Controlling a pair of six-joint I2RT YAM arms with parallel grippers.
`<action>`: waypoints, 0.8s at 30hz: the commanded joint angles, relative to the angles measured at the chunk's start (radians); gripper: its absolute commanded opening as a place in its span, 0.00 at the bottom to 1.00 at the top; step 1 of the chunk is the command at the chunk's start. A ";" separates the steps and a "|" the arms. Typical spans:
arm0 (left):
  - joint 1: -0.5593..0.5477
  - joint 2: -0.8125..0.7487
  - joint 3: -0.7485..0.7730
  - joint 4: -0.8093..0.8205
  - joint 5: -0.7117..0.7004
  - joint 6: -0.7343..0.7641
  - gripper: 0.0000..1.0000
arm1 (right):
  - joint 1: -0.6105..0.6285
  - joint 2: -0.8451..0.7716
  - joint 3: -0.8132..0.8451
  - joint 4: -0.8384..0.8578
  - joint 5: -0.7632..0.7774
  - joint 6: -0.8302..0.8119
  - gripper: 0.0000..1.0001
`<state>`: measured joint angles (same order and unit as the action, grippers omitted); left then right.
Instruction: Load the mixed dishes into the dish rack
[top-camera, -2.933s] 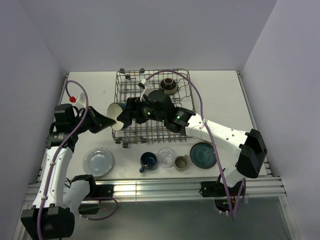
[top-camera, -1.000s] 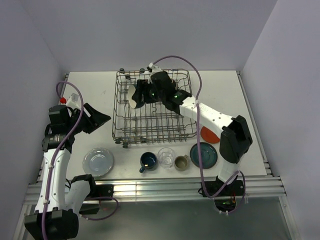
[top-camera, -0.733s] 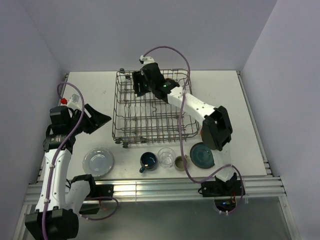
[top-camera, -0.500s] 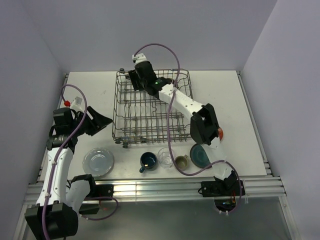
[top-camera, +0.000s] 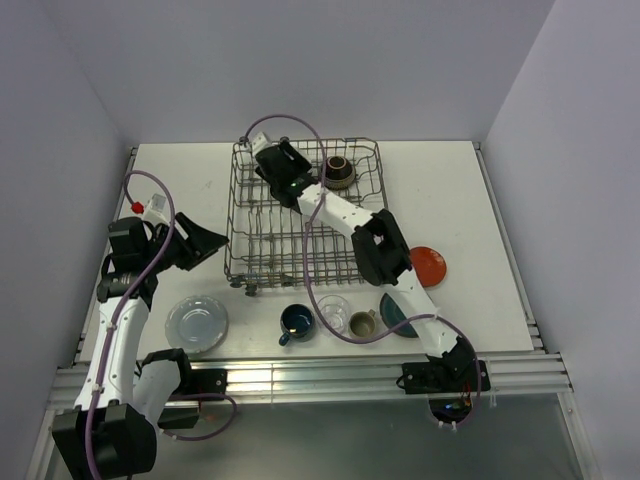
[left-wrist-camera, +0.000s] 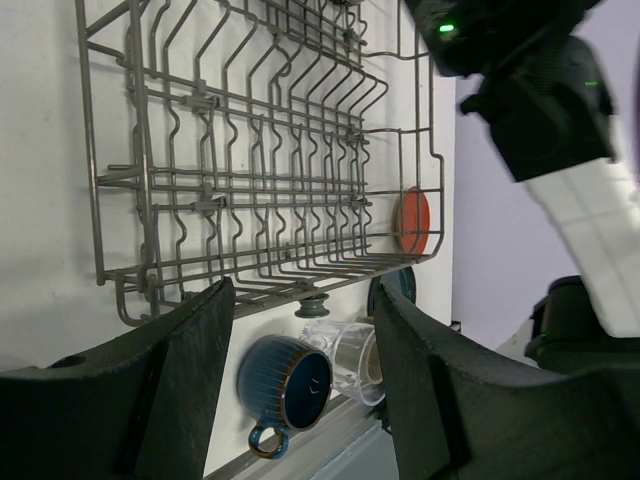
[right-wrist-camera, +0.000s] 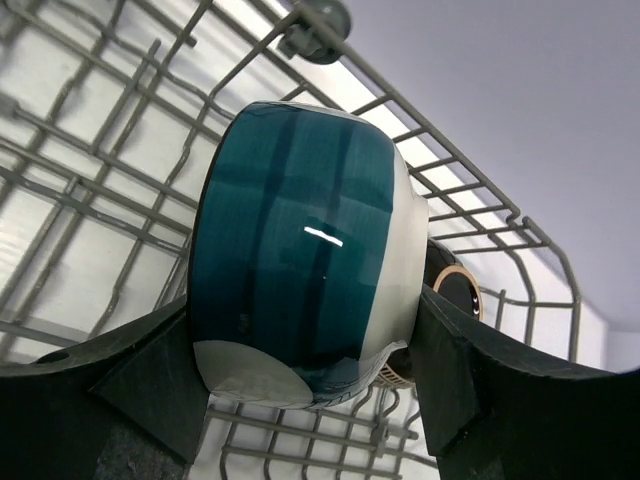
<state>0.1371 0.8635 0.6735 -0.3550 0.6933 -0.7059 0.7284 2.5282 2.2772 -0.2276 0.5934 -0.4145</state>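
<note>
Pinched a teal bowl (right-wrist-camera: 300, 270), white at the rim, between the right fingers (right-wrist-camera: 130, 400) — bowl on its side, low over the wires at the far left corner of the dish rack (top-camera: 300, 240). Could not tell whether it touched the wires. Had the right arm stretched across the rack from the near right of the counter (top-camera: 450, 190). Saw a brown bowl (top-camera: 337, 172) upside down in the rack's far part, just right of those fingers and close behind the teal bowl in the wrist view.

Held the left fingers (left-wrist-camera: 190, 370) spread, pinching nothing, above the counter beside the rack's left wall, pointed toward the rack.

Counted 6 dishes outside the rack, all on the counter: a pale plate (top-camera: 197, 322) toward the near left; a blue mug (top-camera: 297, 322), a clear glass (top-camera: 333, 312) and a beige cup (top-camera: 362, 325) in a row along the rack's near side; a teal plate (top-camera: 393, 312) partly under the right arm; an orange-red plate (top-camera: 428, 265) — just right of the rack.
</note>
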 joint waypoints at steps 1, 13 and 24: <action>0.004 -0.029 -0.006 0.059 0.040 -0.018 0.63 | 0.028 0.023 0.070 0.210 0.117 -0.208 0.00; 0.004 -0.024 -0.032 0.077 0.071 -0.012 0.63 | 0.051 0.158 0.120 0.330 0.190 -0.448 0.00; 0.004 -0.032 -0.026 0.076 0.084 -0.018 0.64 | 0.045 0.153 0.116 0.297 0.168 -0.420 0.79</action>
<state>0.1371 0.8459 0.6407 -0.3176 0.7479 -0.7227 0.7742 2.6919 2.3341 -0.0010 0.7403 -0.8352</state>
